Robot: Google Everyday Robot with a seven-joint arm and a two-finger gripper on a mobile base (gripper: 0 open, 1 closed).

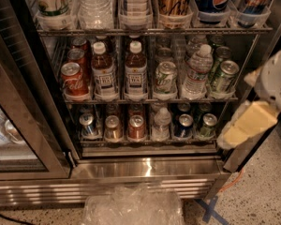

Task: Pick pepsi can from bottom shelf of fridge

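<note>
The fridge (145,168) stands open, its glass door (18,139) swung out to the right. The bottom shelf (150,143) holds a row of cans and one small water bottle. The pepsi can (183,126), dark navy with a silver top, stands second from the right in that row. To its right is a green can (207,125). A lighter blue-and-silver can (88,124) stands at the left end. My gripper (248,123), white and pale yellow, hangs outside the fridge at the right edge of the view. It is right of the bottom shelf and a little above it, clear of the cans.
The middle shelf (150,98) holds a red cola can, tea bottles, green cans and a water bottle. The upper rack (150,31) carries cans and bottles. A crumpled clear plastic bag (133,205) lies on the speckled floor before the steel base grille (37,193). Blue tape (210,210) marks the floor.
</note>
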